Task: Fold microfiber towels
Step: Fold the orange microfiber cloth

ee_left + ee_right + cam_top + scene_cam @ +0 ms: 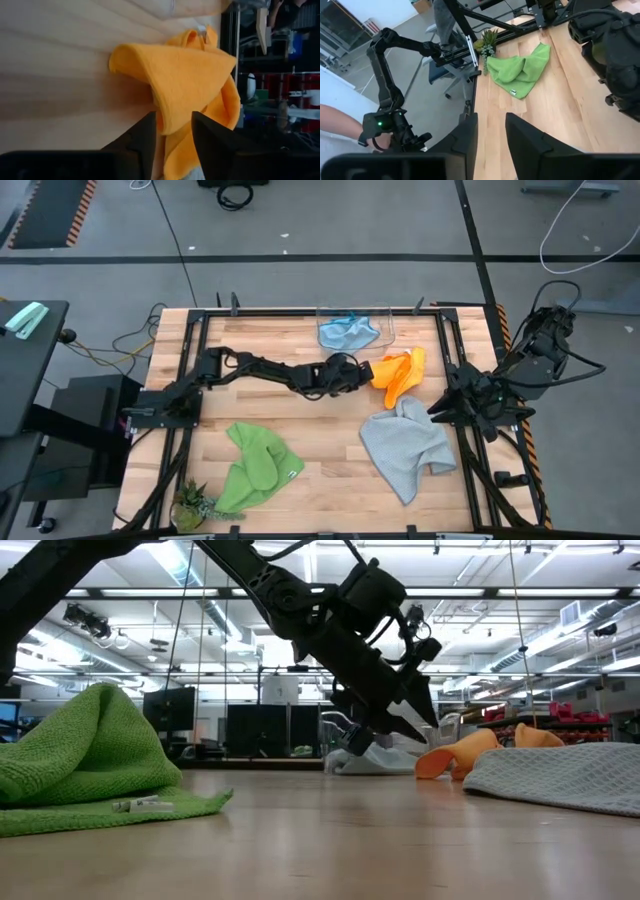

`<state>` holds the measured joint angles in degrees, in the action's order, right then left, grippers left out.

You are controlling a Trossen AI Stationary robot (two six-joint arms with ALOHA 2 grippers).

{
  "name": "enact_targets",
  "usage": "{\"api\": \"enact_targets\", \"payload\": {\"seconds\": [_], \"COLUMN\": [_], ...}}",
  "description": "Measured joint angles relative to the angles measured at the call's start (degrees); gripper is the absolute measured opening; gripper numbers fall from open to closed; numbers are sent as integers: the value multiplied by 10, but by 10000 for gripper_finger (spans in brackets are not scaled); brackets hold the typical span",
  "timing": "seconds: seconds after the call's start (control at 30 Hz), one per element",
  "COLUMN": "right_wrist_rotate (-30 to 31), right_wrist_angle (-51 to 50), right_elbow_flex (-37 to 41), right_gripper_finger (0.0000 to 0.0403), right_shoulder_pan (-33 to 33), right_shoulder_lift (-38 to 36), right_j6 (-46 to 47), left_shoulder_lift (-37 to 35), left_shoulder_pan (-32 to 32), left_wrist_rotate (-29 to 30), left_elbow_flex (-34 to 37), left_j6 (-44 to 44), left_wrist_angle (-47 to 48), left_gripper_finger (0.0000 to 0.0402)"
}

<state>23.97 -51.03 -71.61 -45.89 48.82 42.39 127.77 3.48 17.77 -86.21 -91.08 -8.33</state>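
Four towels loose on the bench, none folded, left gripper moving in on the orange one

The orange towel (398, 374) sits bunched just right of centre, with the left gripper (352, 373) right beside it at its 9 o'clock, fingers (145, 137) a little apart with nothing between them yet. Blue towel (347, 332) lies crumpled at 12 o'clock by the far edge, grey towel (406, 446) is spread at 5 o'clock, green towel (256, 466) heaped at 7 o'clock next to a small plant (192, 504). The right gripper (440, 406) hangs off the bench (300, 420) edge at 3 o'clock, jaws slightly apart, holding nothing
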Motion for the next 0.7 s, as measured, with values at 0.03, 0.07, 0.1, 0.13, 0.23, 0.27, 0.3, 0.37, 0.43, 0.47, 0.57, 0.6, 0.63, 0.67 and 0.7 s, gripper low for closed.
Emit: {"api": "enact_targets", "payload": {"seconds": [0.03,0.07,0.1,0.13,0.23,0.27,0.3,0.37,0.43,0.47,0.57,0.6,0.63,0.67,0.7], "right_wrist_rotate": [0,0,0,0,0,0,0,0,0,0,0,0,0,0,0], "right_wrist_angle": [1,1,1,2,5,5,5,5,5,6,7,7,7,7,7], "right_elbow_flex": [0,0,0,0,0,0,0,0,0,0,0,0,0,0,0], "right_gripper_finger": [112,115,116,118,119,119,119,119,119,119,119,119,119,119,119], "right_shoulder_pan": [0,0,0,0,0,0,0,0,0,0,0,0,0,0,0], "right_shoulder_lift": [0,0,0,0,1,1,1,1,1,1,1,1,1,2,2], "right_j6": [0,-1,-1,-1,-1,-1,1,12,15,15,16,16,16,16,16], "left_shoulder_lift": [7,12,22,37,70,78,81,81,80,80,81,81,81,81,81], "left_shoulder_pan": [-2,-4,-5,-5,-8,-6,-5,0,8,13,25,28,30,31,32], "left_wrist_rotate": [-1,-6,-8,-13,-38,-43,-44,-44,-34,-28,-29,-33,-38,-41,-43], "left_elbow_flex": [-2,-1,-2,-12,-44,-55,-64,-79,-86,-87,-91,-91,-91,-91,-90], "left_j6": [-5,-16,-26,-34,-56,-57,-51,-24,-10,-2,4,1,1,3,7], "left_wrist_angle": [-11,-14,-26,-50,-60,-60,-62,-57,-57,-55,-49,-51,-52,-45,-34], "left_gripper_finger": [140,144,148,152,161,163,165,167,166,165,160,159,157,155,154]}}
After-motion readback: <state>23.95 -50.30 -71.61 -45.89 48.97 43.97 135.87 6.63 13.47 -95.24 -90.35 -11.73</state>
